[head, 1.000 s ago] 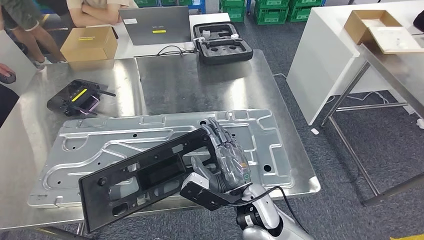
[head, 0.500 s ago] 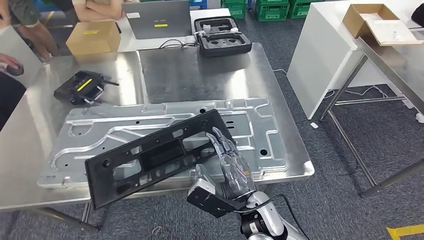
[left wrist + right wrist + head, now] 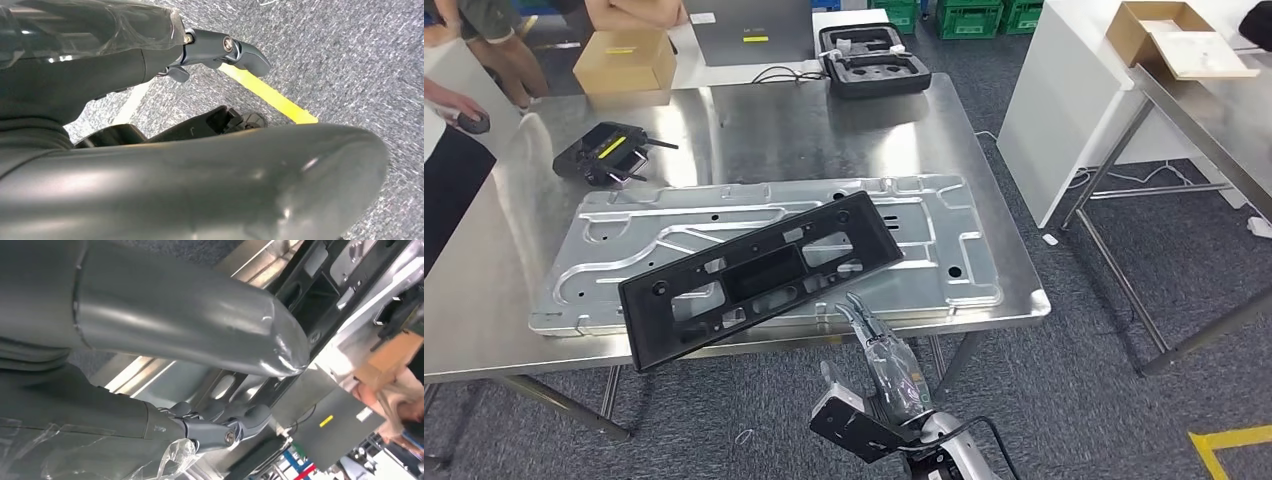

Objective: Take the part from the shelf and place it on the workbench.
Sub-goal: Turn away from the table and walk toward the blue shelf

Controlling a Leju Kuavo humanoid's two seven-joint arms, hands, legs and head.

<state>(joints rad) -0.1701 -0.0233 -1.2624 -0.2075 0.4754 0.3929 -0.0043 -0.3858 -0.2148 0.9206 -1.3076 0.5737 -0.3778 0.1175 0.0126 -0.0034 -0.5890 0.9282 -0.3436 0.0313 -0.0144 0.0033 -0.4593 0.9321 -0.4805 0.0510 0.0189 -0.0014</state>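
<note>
Over workbench front edge, black part overhanging, right hand empty, fingers apart

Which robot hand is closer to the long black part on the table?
The right hand. It hangs open just off the table's near edge, close below the black part. The left hand hangs down by the carpet floor, away from it.

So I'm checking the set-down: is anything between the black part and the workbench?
Yes. The black part lies on a grey stamped panel covering that stretch of workbench, one corner overhanging the near edge. The right hand is off it.
</note>
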